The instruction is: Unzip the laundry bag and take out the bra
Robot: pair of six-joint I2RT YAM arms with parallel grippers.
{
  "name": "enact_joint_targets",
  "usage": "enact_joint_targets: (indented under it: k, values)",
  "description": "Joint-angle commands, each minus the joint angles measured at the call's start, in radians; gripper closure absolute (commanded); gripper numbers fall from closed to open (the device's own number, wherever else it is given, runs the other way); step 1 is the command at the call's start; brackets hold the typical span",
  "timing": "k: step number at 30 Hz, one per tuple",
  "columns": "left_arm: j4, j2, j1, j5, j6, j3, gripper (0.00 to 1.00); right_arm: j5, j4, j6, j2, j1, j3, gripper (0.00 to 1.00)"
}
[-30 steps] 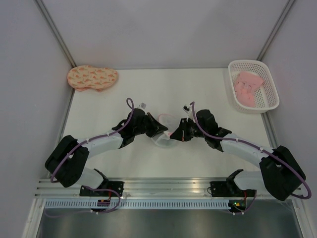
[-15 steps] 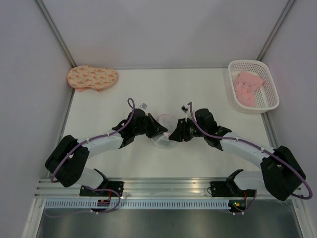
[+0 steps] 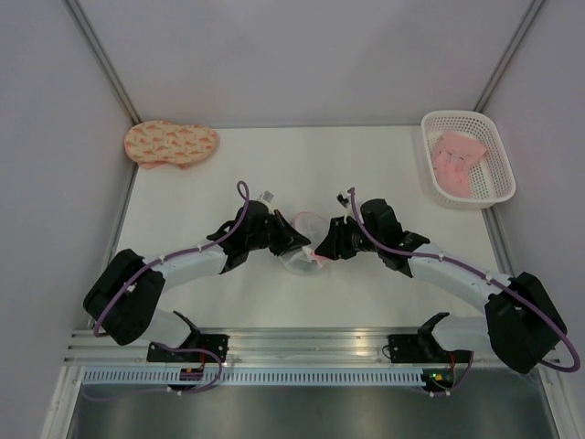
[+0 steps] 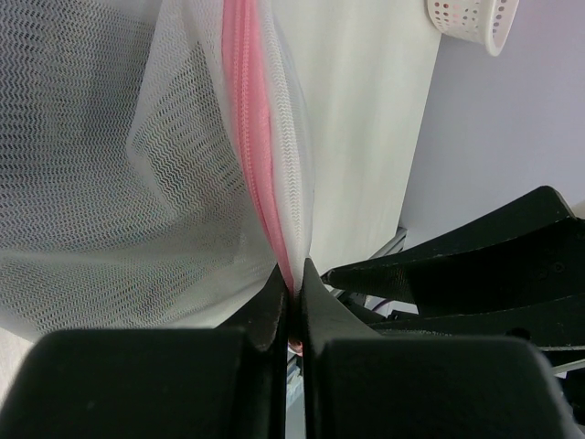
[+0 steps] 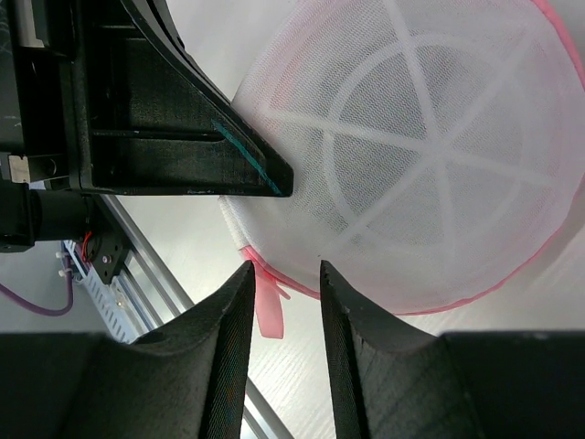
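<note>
The laundry bag [image 3: 304, 240], a round white mesh pouch with a pink zipper rim, sits mid-table between both grippers. My left gripper [image 4: 294, 274] is shut on its pink zipper edge [image 4: 260, 174]; it shows in the top view too [image 3: 294, 243]. My right gripper [image 5: 285, 270] is open, its fingers on either side of the pink zipper pull tab [image 5: 268, 306] at the bag's lower rim [image 5: 402, 183]; in the top view it is at the bag's right [image 3: 322, 247]. The bra is hidden: no black fabric shows.
A white lattice basket [image 3: 494, 187] with a pink folded garment [image 3: 457, 160] stands at the back right. A peach patterned padded piece [image 3: 170, 144] lies at the back left. Grey walls enclose the table; a metal rail runs along its near edge.
My right gripper has opened partway in place at the bag's lower rim. My left gripper has kept its hold and place.
</note>
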Motion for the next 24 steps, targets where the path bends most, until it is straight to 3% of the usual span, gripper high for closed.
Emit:
enact_joint_targets:
  k: [1, 24]
  values:
    - [0.005, 0.003, -0.004, 0.026, 0.030, 0.018, 0.98, -0.021, 0.043, -0.002, 0.009, 0.002, 0.028, 0.60]
    - [0.010, 0.002, -0.002, 0.024, 0.017, 0.011, 0.98, -0.031, 0.067, 0.056, -0.058, 0.065, -0.096, 0.57]
